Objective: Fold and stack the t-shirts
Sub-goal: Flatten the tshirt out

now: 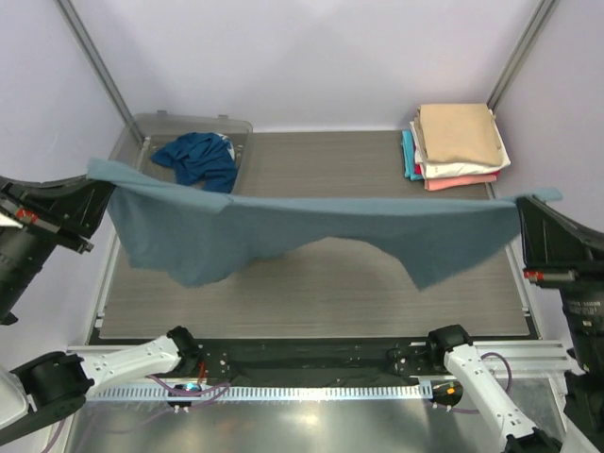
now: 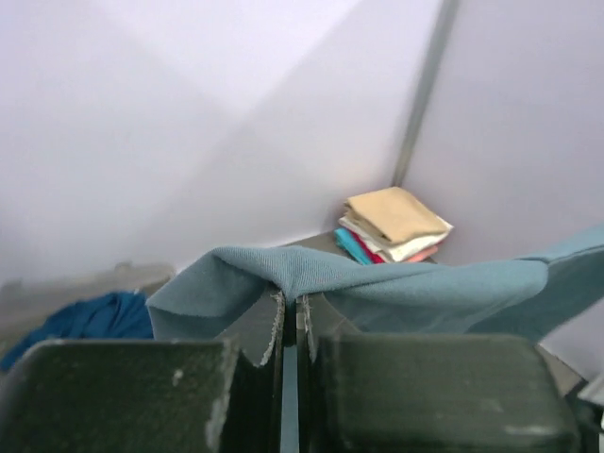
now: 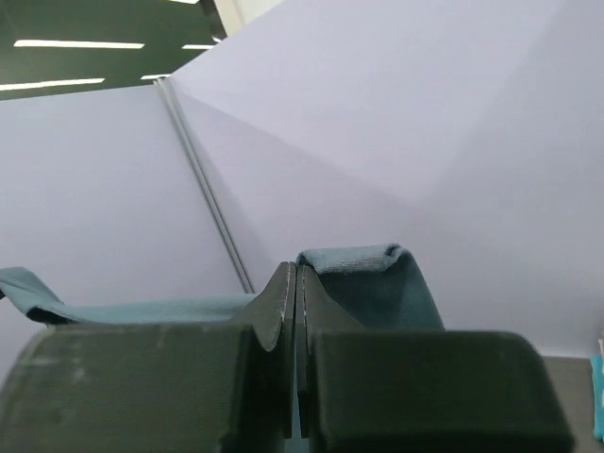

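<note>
A slate-blue t-shirt (image 1: 311, 231) hangs stretched in the air between both arms, sagging above the table. My left gripper (image 1: 106, 179) is shut on its left end, and the cloth (image 2: 311, 278) drapes over the closed jaws in the left wrist view. My right gripper (image 1: 525, 200) is shut on the right end, where a fold of the shirt (image 3: 363, 274) pokes up beside the fingertips. A deeper teal-blue t-shirt (image 1: 198, 159) lies crumpled in the clear tub (image 1: 146, 127). Folded t-shirts (image 1: 458, 146) are stacked at the back right, tan on top.
The clear tub stands at the back left of the wooden tabletop (image 1: 311, 302). Frame posts (image 1: 94, 57) rise at both back corners against lilac walls. The metal rail (image 1: 311, 363) with the arm bases runs along the near edge.
</note>
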### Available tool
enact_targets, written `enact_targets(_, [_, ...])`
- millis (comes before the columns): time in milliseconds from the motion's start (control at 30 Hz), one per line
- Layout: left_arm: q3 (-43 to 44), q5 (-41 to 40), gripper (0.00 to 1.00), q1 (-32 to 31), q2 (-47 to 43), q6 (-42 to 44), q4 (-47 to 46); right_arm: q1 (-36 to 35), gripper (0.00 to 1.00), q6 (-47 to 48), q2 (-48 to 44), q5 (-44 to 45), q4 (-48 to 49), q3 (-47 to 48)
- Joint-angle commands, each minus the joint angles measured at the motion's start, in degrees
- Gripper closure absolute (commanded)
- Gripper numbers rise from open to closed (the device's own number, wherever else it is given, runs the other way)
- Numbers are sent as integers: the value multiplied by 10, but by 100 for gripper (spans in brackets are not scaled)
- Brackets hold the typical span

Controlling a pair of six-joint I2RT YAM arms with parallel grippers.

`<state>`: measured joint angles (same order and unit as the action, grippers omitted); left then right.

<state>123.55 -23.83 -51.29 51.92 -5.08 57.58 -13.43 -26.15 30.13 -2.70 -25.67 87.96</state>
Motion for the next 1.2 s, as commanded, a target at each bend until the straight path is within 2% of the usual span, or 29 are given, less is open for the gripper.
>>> enact_targets(0, [-17,152,100,4,-26,81,-89,2,99,37,-23,-32,22,-3])
enact_targets(67, [-28,204,100,6,-32,90,-117,3,99,51,-41,-42,30,2])
enact_targets(233, [0,223,99,10,-7,98,-149,12,99,73,-32,-19,20,56])
enact_targets(300, [38,186,100,10,19,99,-144,14,99,90,6,8,-1,92])
enact_targets(333, [62,170,100,9,66,103,-116,15,99,99,29,58,-36,108])
enact_targets(367, [101,123,100,8,89,107,-100,14,99,104,51,80,-59,124])
enact_targets(400, [114,97,100,8,115,110,-86,15,99,113,106,108,-82,159])
enact_targets(467, [106,55,99,8,165,113,-78,14,99,120,159,177,-154,180])
enact_targets(500, [81,16,99,9,179,110,-84,13,99,122,210,196,-182,170])
enact_targets(567, [57,-15,99,11,227,100,-78,12,99,110,254,244,-198,135])
enact_targets(600, [46,-25,99,39,246,87,-71,14,99,110,275,255,-203,85])
enact_targets(667, [22,61,100,116,316,-10,-15,15,99,90,340,271,-202,28])
enact_targets(700, [8,93,99,197,344,-39,3,16,99,84,363,280,-199,-26])
enact_targets(733, [-45,134,99,229,369,-74,18,21,99,75,414,278,-183,-51])
enact_targets(767, [-54,153,93,255,397,-81,28,26,98,71,440,268,-178,-70])
enact_targets(800, [-48,164,86,293,473,-90,51,31,87,66,469,239,-179,-88])
enact_targets(833, [-37,175,78,305,504,-96,107,32,70,65,487,225,-179,-93])
enact_targets(867, [-26,196,60,312,530,-92,124,33,43,60,503,217,-178,-98])
enact_targets(900, [-44,195,52,313,528,-88,119,33,33,58,500,214,-165,-110])
enact_targets(933, [-68,194,42,313,513,-86,76,33,24,57,493,215,-158,-117])
enact_targets(967, [-121,180,23,313,495,-85,48,33,12,58,482,219,-151,-122])
enact_targets(1000, [-136,174,14,314,465,-83,10,33,9,61,467,221,-143,-124])
enact_targets(1033, [-146,169,10,314,456,-83,1,34,8,63,458,220,-143,-122])
enact_targets(1167, [-150,165,8,314,444,-83,11,34,7,65,430,193,-143,-121])
